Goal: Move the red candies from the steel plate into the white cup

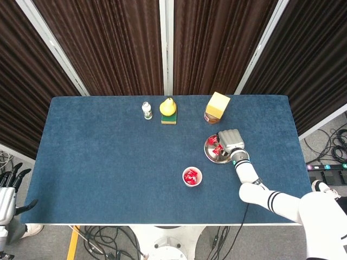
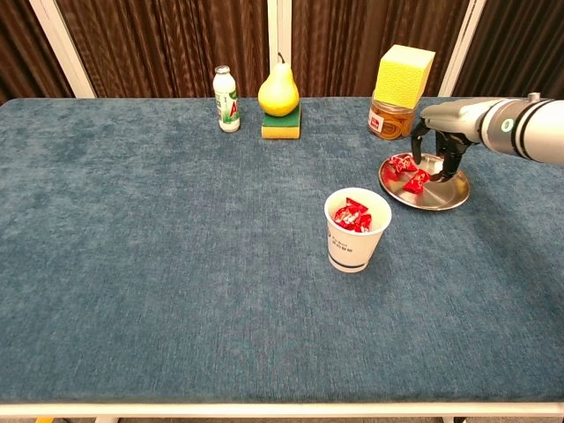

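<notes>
a: why is the right hand [image 2: 438, 141] parked over the steel plate [image 2: 442, 199]?

b: going for a pick, i'd say. two red candies [image 2: 409, 174] lie on the plate, both on its left half, and the fingers [image 2: 452, 157] hang down around the nearer one. the white cup [image 2: 356, 231] sits just in front-left of the plate, so the carry is short.

a: cup has some in it?

b: yes, red wrappers show at the top (count unclear).

a: is it holding a candy?

b: can't tell. fingers are curled downward, tips at plate level beside the candy, but whether they pinch it isn't resolvable. in the head view the hand's back covers the right part of the plate.

a: arm pose?

b: forearm comes in from the right edge, roughly level, palm down, wrist just right of the plate.

a: left hand [image 1: 7, 189]?

b: off the table at the lower left corner, fingers spread, holding nothing.
</notes>
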Available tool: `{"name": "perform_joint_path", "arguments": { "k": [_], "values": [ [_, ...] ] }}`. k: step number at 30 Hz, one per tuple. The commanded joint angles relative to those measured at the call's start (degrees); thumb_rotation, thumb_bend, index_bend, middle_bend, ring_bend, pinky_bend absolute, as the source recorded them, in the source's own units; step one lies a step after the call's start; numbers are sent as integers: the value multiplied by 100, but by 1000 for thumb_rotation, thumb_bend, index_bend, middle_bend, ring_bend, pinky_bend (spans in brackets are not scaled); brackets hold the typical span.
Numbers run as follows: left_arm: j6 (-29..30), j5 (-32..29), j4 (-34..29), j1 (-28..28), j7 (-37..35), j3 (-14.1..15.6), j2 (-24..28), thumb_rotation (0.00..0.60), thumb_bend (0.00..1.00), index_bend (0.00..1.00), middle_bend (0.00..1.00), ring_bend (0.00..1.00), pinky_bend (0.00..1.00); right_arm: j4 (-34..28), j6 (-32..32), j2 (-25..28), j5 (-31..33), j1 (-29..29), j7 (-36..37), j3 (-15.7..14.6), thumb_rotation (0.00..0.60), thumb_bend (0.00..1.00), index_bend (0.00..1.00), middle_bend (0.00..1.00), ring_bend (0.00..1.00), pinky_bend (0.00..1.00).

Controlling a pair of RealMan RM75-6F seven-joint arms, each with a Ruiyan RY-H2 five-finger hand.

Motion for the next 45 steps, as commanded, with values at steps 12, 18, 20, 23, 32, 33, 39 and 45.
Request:
{"name": "perform_joint_path", "arguments": {
  "k": [12,18,20,23,32,33,39,45],
  "values": [
    [-12,-21,49,14,-48,0,-19,600,96,233,164,176,161,357,-125,-320,125,152,-320,-102,600,219,451,947,972,1000],
    [-16,-18,78,14,-74,-1,-32,600,96,233,163,176,161,384,-112,-339,186,136,-385,-131,600,219,461,947,972,1000],
    [-15,-17,84,13,-75,-3,-36,600,96,233,164,176,161,394,-112,-351,195,138,-396,-127,600,219,466,947,972,1000],
    [-14,-18,86,15,-73,-3,-34,600,96,233,163,176,161,425,-121,-384,205,143,-411,-120,600,222,483,947,973,1000],
    [-13,-37,104,33,-81,-2,-45,600,95,233,163,176,161,545,-97,-498,232,159,-456,-80,600,310,571,947,978,1000],
    [-14,-36,103,33,-88,-2,-45,600,94,233,163,176,161,531,-83,-493,222,154,-448,-68,600,317,577,947,978,1000],
    [7,-24,97,36,-81,-7,-31,600,96,233,163,176,161,-407,270,52,-365,-20,-4,157,600,321,581,947,978,1000],
    [32,-2,34,26,-11,-21,6,600,96,233,163,176,161,-2356,689,1152,-1434,-462,839,398,600,318,585,947,978,1000]
  ]
}}
